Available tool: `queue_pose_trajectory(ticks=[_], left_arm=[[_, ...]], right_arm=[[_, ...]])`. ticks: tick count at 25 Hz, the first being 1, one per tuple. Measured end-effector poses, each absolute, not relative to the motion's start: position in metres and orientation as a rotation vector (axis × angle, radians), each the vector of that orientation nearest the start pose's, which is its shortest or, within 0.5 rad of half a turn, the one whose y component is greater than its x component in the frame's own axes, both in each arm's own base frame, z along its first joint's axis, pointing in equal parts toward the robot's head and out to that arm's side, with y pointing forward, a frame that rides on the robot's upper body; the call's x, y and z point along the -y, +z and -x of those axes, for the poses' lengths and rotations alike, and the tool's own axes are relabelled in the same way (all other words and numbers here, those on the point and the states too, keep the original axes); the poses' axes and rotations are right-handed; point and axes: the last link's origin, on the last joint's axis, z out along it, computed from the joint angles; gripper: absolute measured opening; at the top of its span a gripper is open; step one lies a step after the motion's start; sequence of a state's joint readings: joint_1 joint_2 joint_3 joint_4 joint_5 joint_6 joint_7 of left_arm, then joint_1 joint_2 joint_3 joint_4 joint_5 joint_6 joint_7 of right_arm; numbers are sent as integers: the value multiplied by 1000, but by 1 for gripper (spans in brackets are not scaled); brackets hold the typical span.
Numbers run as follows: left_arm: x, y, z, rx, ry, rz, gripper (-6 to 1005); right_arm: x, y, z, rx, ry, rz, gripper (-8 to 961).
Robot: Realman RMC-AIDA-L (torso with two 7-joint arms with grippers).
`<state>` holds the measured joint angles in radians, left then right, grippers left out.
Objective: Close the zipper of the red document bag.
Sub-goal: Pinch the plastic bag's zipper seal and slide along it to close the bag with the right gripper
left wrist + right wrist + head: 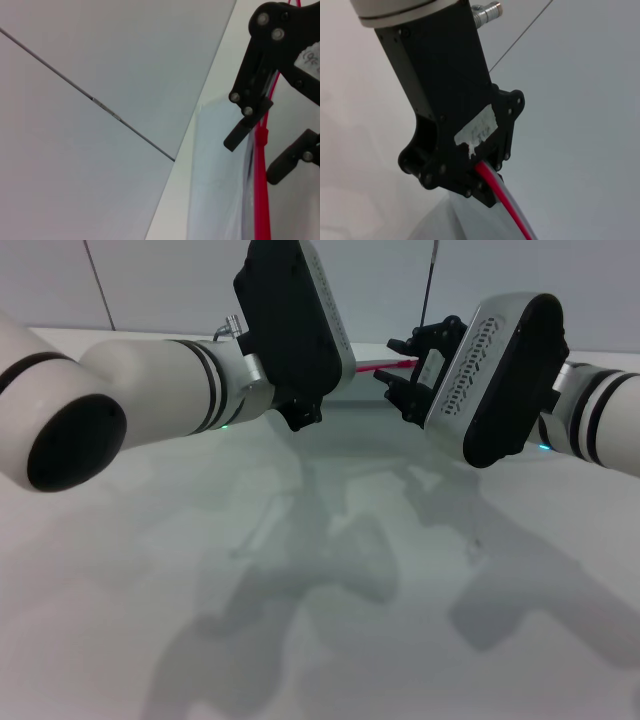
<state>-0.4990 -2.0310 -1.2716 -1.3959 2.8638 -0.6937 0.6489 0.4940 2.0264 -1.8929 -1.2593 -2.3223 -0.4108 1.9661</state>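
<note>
The red document bag (220, 190) hangs above the far side of the white table, a translucent pale pouch. Its zipper (385, 366) is a thin red strip along the top edge. In the right wrist view my left gripper (482, 172) is shut on one end of the zipper (507, 210), and the strip runs out from between its fingers. In the head view its black housing (290, 320) hides those fingers. My right gripper (398, 368) is open close beside it. In the left wrist view its two black fingers (242, 132) straddle the zipper (261, 200) without pinching it.
Just behind the bag's zipper edge the table (180, 200) ends against a grey panelled wall with a thin dark seam (100, 105). Both forearms cross above the near part of the table, casting shadows (330, 570) on it.
</note>
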Motion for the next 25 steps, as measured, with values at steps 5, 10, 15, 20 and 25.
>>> queue_pose_trajectory(ticks=[5,10,15,20,25], left_arm=[[-393,-38,136,-96,277,2292,110],[-393,-38,136,-97,276,2292,113],[-393,-38,135,-97,276,2292,115],[-393,-38,136,-96,276,2292,118],[-393,-38,136,-96,278,2291,120]], right_arm=[[-391,-60,-126,274,8,2345,325],[-393,-61,-128,272,8,2334,256],[-393,-62,-127,277,13,2330,248],[-393,-63,-129,274,7,2331,237],[-394,-63,-131,262,3,2332,216]])
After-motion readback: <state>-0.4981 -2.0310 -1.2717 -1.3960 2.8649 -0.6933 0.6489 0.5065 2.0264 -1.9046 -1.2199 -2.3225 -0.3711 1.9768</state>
